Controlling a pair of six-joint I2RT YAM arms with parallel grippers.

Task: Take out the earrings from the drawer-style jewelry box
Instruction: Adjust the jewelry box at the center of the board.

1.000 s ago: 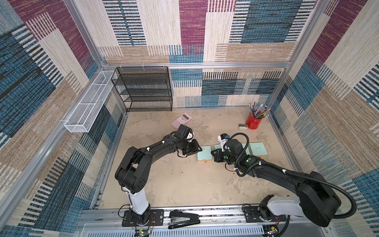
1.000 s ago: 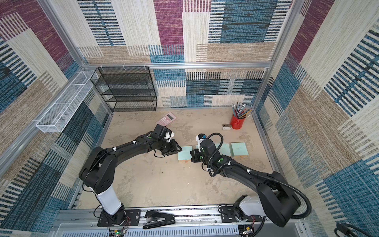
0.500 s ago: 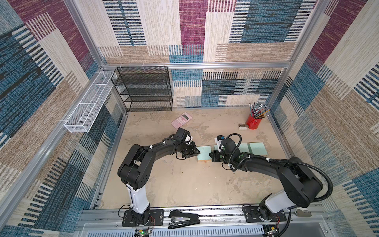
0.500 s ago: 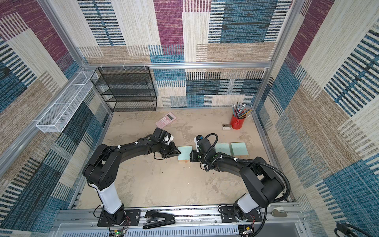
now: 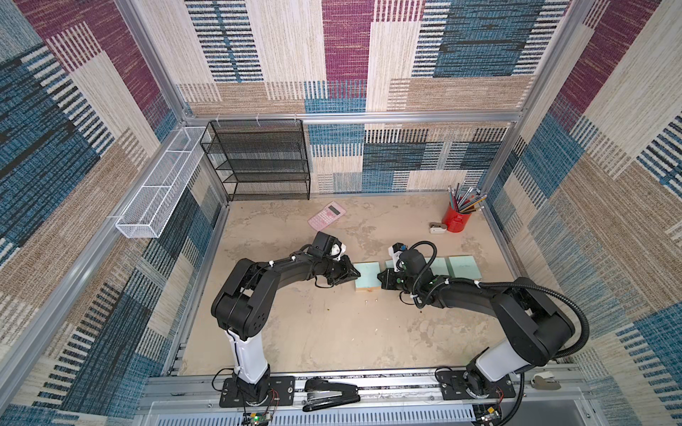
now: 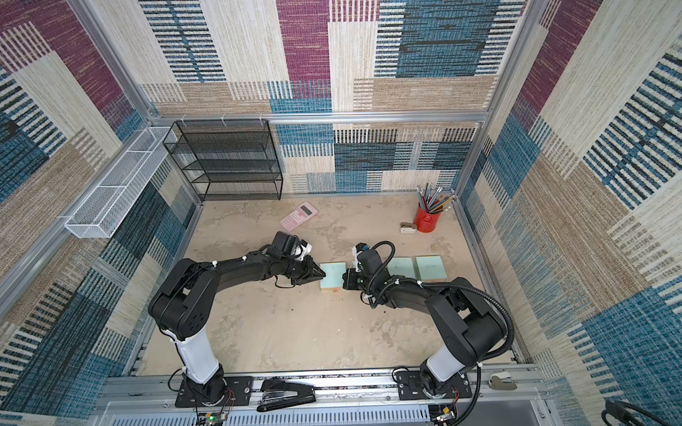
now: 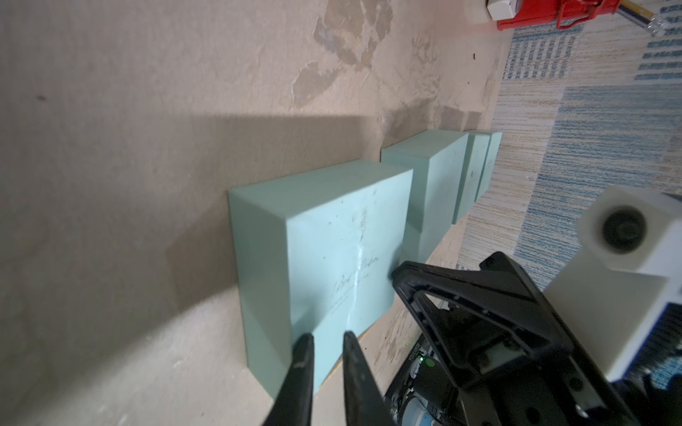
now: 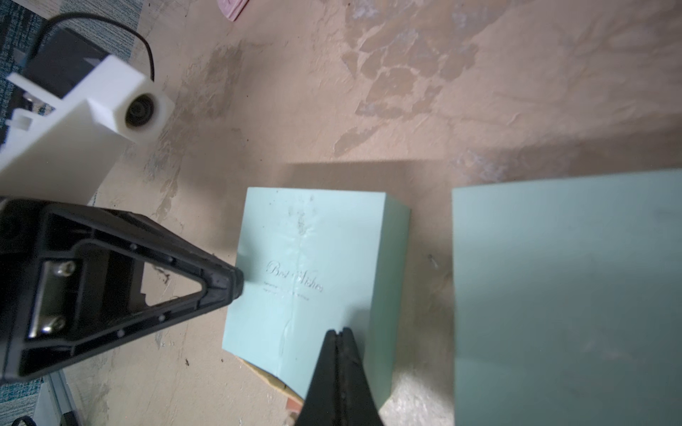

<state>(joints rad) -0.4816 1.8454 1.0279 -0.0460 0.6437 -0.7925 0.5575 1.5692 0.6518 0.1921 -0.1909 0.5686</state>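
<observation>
On the counter (image 5: 324,332), centre: mint-green jewelry box (image 5: 367,272) lying flat between the two arms, "Best Wishes" lettered on its top.
Drawer (image 8: 271,378): tan edge peeking out at the box's near end.
Left fingers (image 5: 354,273): a narrow gap apart, tips against the box's left edge, nothing seen between them.
Right fingers (image 8: 337,341): pressed together and empty, tip at the box's right side.
Earrings (image 5: 365,302): tiny pale specks on the counter just in front of the box, too small to make out.
Other boxes (image 5: 464,266): same mint green, in a row beyond the right arm.
</observation>
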